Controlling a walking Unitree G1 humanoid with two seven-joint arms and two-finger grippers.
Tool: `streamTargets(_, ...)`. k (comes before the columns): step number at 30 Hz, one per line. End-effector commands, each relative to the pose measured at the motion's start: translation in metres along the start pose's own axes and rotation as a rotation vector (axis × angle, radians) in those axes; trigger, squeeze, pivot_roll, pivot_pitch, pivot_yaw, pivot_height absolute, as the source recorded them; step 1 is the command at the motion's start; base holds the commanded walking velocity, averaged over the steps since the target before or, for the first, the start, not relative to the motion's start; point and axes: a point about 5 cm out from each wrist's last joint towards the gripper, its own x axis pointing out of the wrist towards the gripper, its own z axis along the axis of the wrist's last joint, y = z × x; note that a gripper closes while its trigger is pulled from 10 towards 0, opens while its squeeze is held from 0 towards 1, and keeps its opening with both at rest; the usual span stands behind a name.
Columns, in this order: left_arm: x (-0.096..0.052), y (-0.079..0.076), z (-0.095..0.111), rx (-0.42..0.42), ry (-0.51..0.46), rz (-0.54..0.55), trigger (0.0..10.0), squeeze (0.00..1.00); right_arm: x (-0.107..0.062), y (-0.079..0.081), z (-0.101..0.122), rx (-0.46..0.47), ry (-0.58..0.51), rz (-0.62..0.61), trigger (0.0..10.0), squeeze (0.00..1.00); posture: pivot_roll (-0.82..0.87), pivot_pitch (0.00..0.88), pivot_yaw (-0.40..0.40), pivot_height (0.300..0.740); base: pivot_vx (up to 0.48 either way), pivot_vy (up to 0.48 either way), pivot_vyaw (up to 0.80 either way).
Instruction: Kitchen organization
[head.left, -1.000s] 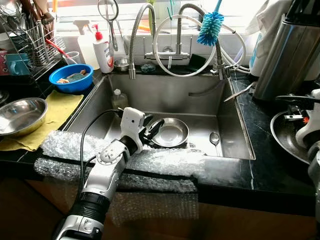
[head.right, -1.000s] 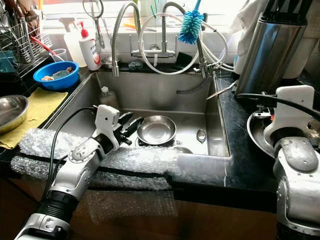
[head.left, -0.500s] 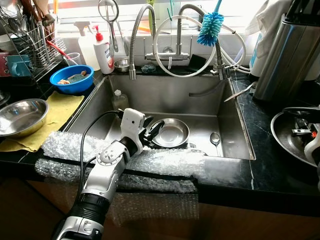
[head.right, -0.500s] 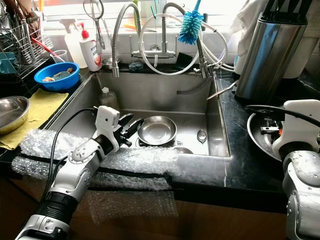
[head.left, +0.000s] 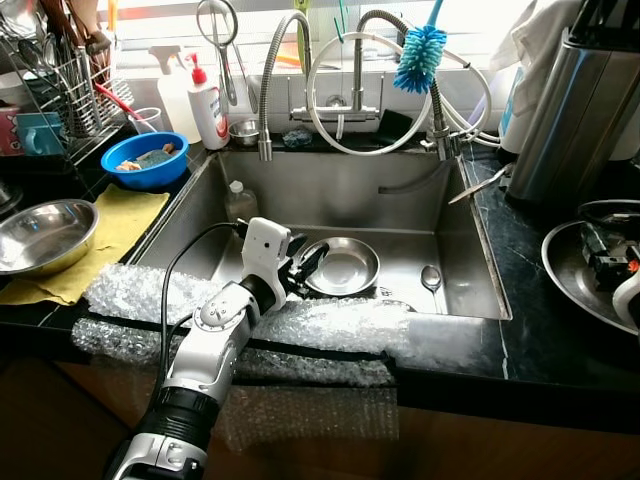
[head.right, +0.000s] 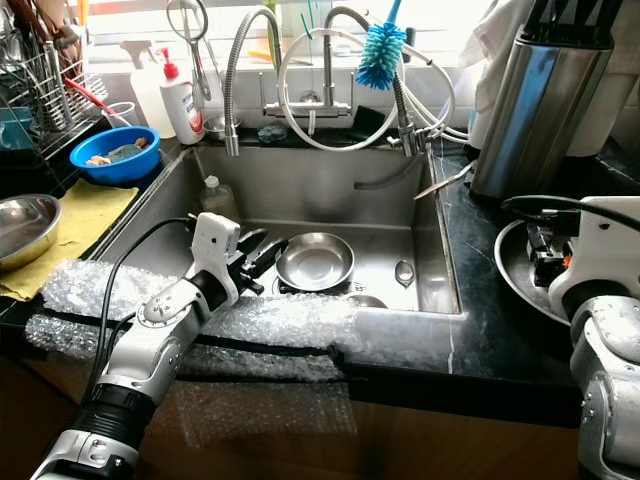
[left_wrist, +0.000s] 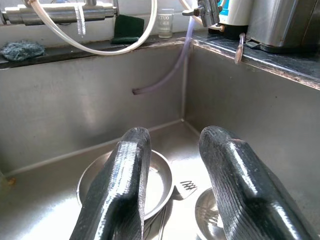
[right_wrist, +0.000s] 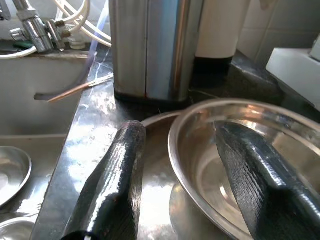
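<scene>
At nine o'clock on the dark tabletop (head.left: 540, 330): steel bowl (head.left: 40, 233) on a yellow cloth (head.left: 110, 225), blue bowl (head.left: 143, 157) beyond, both well apart from the work. Toward centre, left claw (head.left: 305, 262) reaching over the bubble-wrapped front edge (head.left: 330, 325) into the sink (head.left: 340, 190), fingers (left_wrist: 125, 185) parted, empty, poised just short of the small steel dish (head.left: 342, 265) on the basin floor. Probably the pickup step is the right claw's: lower, straddle the bowl rim, close. Spoon (head.left: 429, 277) at three o'clock of the dish; walls close, room mostly upward. Far right, right claw (right_wrist: 175, 190) spread across the rim of a steel bowl (right_wrist: 235, 165), not yet clamped; tall steel canister (right_wrist: 150, 50) at twelve o'clock limits forward travel.
</scene>
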Motion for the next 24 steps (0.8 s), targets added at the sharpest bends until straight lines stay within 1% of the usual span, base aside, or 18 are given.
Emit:
streamTargets(1,-0.003,0.001,-0.007,-0.003,0.043,-0.004,10.0,0.0,-0.001,0.001,0.004,0.018,-0.009,0.011,10.0,0.0,-0.23,0.003,0.068,0.74,0.0,0.0,0.0)
streamTargets(2,-0.003,0.0,-0.007,-0.003,0.043,-0.005,10.0,0.0,-0.001,0.0,0.003,0.019,-0.004,0.01,10.0,0.0,-0.23,0.003,0.068,0.74,0.0,0.0,0.0)
streamTargets(3,-0.004,0.0,-0.007,-0.003,0.045,-0.007,10.0,0.0,-0.001,-0.001,-0.002,0.017,0.033,0.003,10.0,0.0,-0.22,0.006,0.068,0.74,0.0,0.0,0.0)
streamTargets(7,-0.004,0.0,-0.007,-0.004,0.045,-0.007,10.0,0.0,-0.001,-0.002,-0.003,0.016,0.043,-0.002,10.0,0.0,-0.22,0.006,0.068,0.74,0.0,0.0,0.0)
streamTargets(11,-0.004,0.001,-0.008,-0.003,0.051,-0.009,10.0,0.0,-0.001,-0.006,-0.01,0.015,0.094,-0.032,10.0,0.0,-0.22,0.005,0.071,0.74,0.0,0.0,0.0)
streamTargets(17,-0.004,0.001,-0.008,-0.004,0.052,-0.01,10.0,0.0,-0.002,-0.008,-0.013,0.02,0.113,-0.043,10.0,0.0,-0.23,0.005,0.073,0.74,0.0,0.0,0.0)
streamTargets(24,-0.004,-0.001,-0.009,-0.008,0.056,-0.016,10.0,0.0,-0.001,-0.011,-0.013,-0.002,0.122,-0.059,10.0,0.0,-0.23,0.004,0.073,0.74,0.0,0.0,0.0)
